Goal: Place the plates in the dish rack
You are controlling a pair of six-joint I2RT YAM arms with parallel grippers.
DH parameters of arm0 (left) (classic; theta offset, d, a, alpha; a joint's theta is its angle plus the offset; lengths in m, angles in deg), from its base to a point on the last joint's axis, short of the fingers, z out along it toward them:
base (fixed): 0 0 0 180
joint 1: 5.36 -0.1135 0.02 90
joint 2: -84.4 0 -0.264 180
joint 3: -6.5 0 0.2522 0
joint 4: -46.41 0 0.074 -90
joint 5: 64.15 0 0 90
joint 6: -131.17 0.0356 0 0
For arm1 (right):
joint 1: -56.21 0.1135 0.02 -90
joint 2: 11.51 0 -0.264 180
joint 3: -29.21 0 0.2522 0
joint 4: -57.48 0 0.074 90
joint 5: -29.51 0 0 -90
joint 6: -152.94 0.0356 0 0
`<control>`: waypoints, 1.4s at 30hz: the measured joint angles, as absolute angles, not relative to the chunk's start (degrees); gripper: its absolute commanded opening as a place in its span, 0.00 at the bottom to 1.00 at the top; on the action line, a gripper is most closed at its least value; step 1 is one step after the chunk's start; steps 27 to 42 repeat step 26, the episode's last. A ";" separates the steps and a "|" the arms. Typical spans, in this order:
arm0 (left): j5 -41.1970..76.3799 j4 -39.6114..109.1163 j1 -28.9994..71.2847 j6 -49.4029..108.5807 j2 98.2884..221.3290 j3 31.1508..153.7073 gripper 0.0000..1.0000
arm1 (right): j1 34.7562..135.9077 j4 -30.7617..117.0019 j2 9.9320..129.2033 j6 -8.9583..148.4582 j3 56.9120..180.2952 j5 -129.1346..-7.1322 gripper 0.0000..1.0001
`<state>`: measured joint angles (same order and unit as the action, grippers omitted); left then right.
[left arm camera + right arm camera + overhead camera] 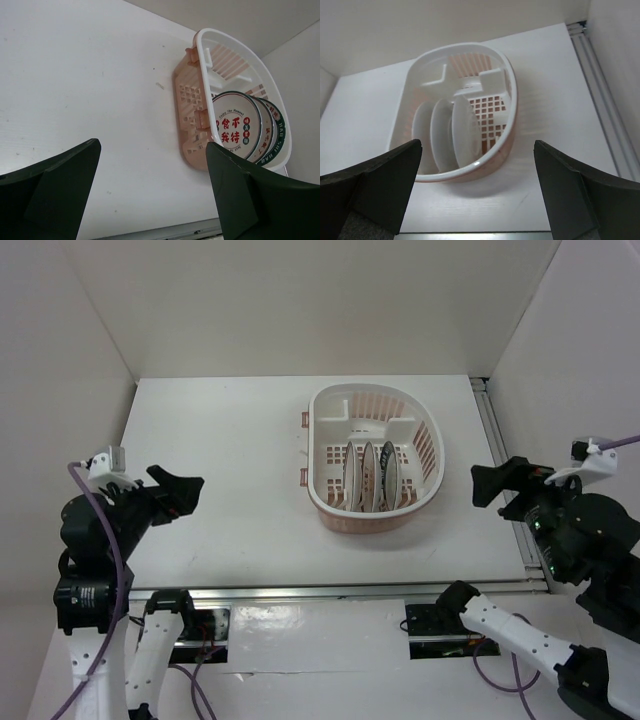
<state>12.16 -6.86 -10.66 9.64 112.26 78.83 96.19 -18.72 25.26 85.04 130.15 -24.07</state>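
Top view: the dish rack [365, 523] sits on the table [220, 440] toward 2 o'clock from its centre, long axis running 12 to 6. The plates [368, 478], three of them, stand upright on edge in its 6 o'clock end, side by side in a close row and apart from both arms. I see no plate outside the rack, so I judge the loading complete. The left gripper [185, 493] hovers at 9 o'clock of the rack and the right gripper [485, 487] near 3 o'clock, both well apart from it. Each has its fingers spread wide and holds nothing. Handling, as I judge it: the plates look rigid, smooth and glossy, hence slippery and liable to chip if knocked together. The best hold is a pinch across the thickness at the 12 o'clock point of a rim, where it rises free of the slots. The rack looks like light plastic and may slide if a plate drags in its slot. Comparison of views: from above the plates show edge-on only, as thin arcs. The left wrist view alone gives the printed fronts, the nearest plate [235, 130] white with red characters and a dark green rim band, plus the rack's pink outer wall. The right wrist view alone gives the plain white backs and the slotted interior.
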 measured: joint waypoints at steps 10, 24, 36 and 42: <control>13.84 -16.43 -9.63 9.71 110.10 82.15 1.00 | 91.10 -25.19 24.87 82.49 129.95 -29.31 1.00; 17.03 -19.73 -8.08 9.71 108.32 86.98 1.00 | 85.61 -26.22 19.71 82.29 129.97 -34.21 1.00; 17.43 -19.86 -8.08 9.71 108.26 86.85 1.00 | 85.61 -26.22 19.71 82.29 129.97 -34.41 1.00; 17.43 -19.86 -8.08 9.71 108.26 86.85 1.00 | 85.61 -26.22 19.71 82.29 129.97 -34.41 1.00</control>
